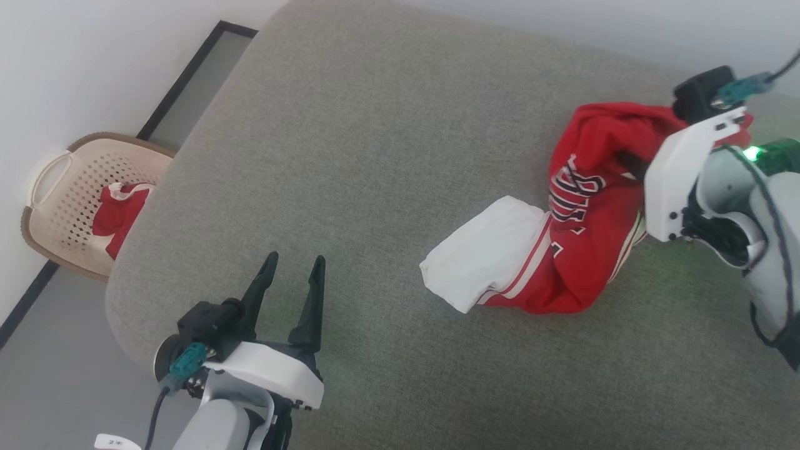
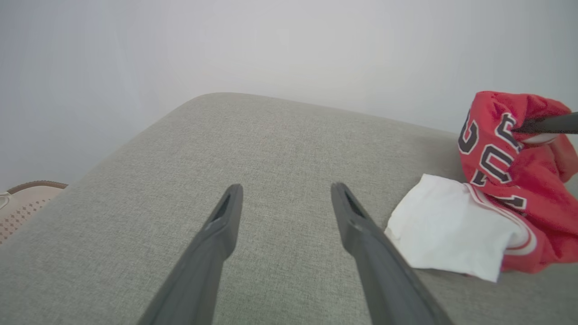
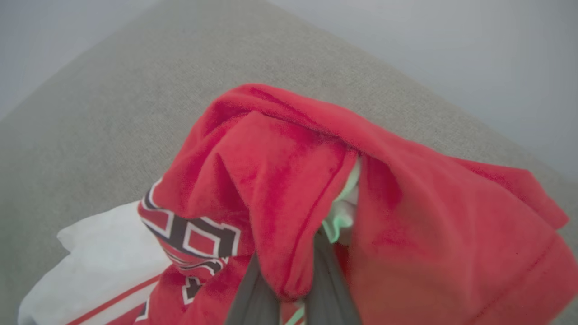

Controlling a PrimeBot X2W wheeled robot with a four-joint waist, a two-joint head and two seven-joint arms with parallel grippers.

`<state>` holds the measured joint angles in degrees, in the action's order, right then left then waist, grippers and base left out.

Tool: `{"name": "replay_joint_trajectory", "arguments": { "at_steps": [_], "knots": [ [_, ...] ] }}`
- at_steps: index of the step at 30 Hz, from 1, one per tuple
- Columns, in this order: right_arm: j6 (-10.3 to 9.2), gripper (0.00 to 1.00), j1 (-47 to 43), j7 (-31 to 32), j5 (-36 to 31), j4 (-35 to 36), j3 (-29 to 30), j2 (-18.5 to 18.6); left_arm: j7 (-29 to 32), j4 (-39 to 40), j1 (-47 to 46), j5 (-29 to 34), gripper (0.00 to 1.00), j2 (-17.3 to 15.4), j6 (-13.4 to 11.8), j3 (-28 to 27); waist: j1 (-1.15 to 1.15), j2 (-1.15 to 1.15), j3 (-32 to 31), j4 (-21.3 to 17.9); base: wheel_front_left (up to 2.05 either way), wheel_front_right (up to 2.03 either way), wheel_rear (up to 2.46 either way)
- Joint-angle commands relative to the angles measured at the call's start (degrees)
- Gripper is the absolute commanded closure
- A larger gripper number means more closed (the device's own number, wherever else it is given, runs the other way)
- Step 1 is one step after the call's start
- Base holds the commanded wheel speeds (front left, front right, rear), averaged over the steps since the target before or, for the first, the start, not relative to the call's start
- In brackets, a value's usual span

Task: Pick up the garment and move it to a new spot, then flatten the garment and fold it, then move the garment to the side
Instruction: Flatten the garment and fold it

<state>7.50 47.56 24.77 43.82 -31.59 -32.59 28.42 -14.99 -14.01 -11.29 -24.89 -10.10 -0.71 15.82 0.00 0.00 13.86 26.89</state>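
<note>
Grey table top, right hand (image 3: 291, 271) clamped on garment (image 1: 581, 250), seemingly its top fold, left hand (image 1: 295, 261) spread, apart.

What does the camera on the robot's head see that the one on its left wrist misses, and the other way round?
Head view: a bunched red-and-white cloth lying in the basket, and the right arm's white wrist against the garment.
Left wrist view: a dark right finger gripping the garment's raised red top.
Both: the grey table top, the garment with its white sleeve lying on it, part of the basket's rim, and the left fingers apart, holding nothing.
</note>
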Motion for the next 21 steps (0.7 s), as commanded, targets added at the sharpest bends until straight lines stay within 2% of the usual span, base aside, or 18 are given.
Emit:
{"name": "replay_joint_trajectory", "arguments": {
  "at_steps": [1, 2, 6, 11, 21],
  "knots": [
    [-0.02, 0.18, 1.57, -0.55, 0.55, -1.68, -1.99, -0.26, -0.27, -0.28, -0.93, 0.43, 0.0, 0.43, 0.31, -0.23, 0.0, 0.0, 0.33, 0.12, 0.0, 0.0, 0.0],
    [-0.02, 0.0, 2.23, -0.72, 1.29, -2.64, -3.38, -0.55, -0.27, -0.47, -1.02, 0.55, 0.0, 0.6, 0.43, -0.36, 0.0, 0.0, 0.42, 0.07, 0.0, 0.0, 0.0],
    [-0.02, 0.0, 5.35, -2.34, 4.0, -4.01, -7.47, -0.3, -0.27, -0.94, -1.06, 1.04, 0.0, 0.89, 0.81, -1.22, 0.0, 0.0, 0.39, -0.62, 0.0, 0.0, 0.0],
    [-0.02, 0.0, 8.12, -5.48, 6.72, -1.48, -11.29, 2.42, -0.27, -0.88, -0.38, 1.7, 0.0, 0.89, 1.06, -2.64, 0.0, 0.0, -0.02, -2.4, 0.0, 0.0, 0.0],
    [-0.03, 0.0, 6.58, -14.44, 10.55, 4.74, -11.69, 8.75, -0.27, 0.3, 1.54, 2.77, 0.0, 0.24, 1.15, -5.7, 0.0, 0.0, -1.27, -6.39, 0.0, 0.0, 0.0]
  ]
}}
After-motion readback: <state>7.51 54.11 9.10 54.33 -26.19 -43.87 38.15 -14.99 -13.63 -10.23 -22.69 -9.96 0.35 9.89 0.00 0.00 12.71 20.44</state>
